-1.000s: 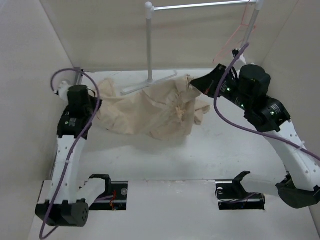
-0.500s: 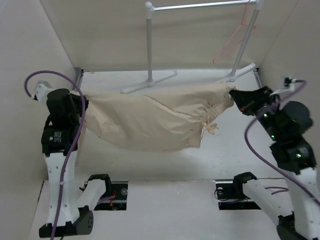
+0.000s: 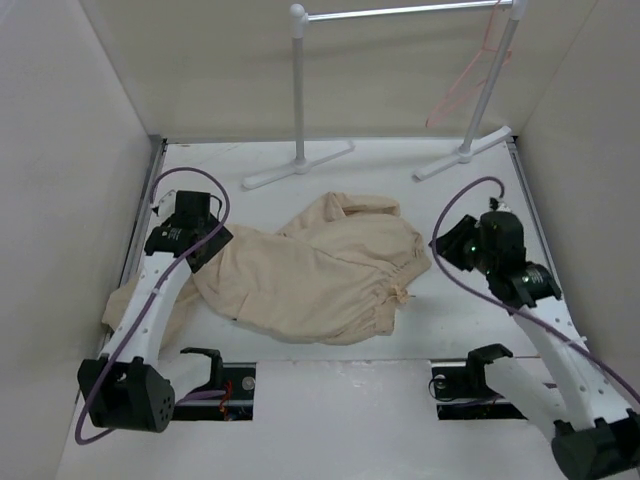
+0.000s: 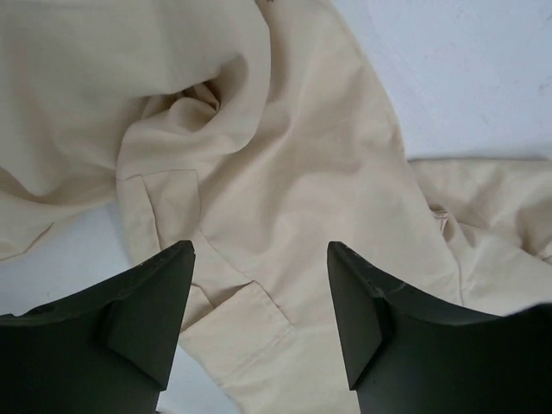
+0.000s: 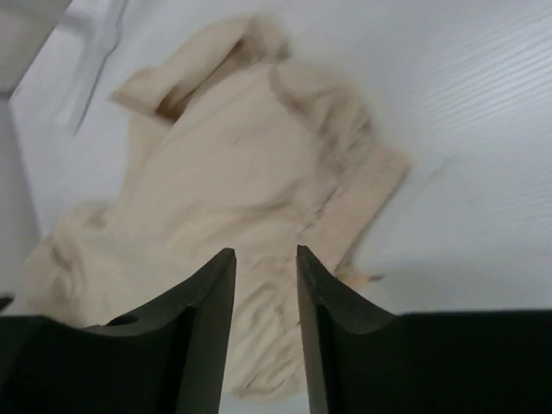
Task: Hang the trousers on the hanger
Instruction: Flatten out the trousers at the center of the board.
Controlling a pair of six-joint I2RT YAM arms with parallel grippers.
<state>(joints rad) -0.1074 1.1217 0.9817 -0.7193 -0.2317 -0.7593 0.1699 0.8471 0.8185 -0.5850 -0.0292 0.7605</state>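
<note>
Empty: left end effector [image 4: 259, 250] wide, right end effector [image 5: 265, 252] narrow. Could pinch stacked trousers [image 3: 320, 285] folds, botching hanger [image 3: 470, 72] drape.

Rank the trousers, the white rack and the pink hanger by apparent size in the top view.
1. trousers: cover the most area.
2. white rack: similar overall span but only thin tubes, so clearly smaller than the trousers.
3. pink hanger: clearly smallest.
</note>
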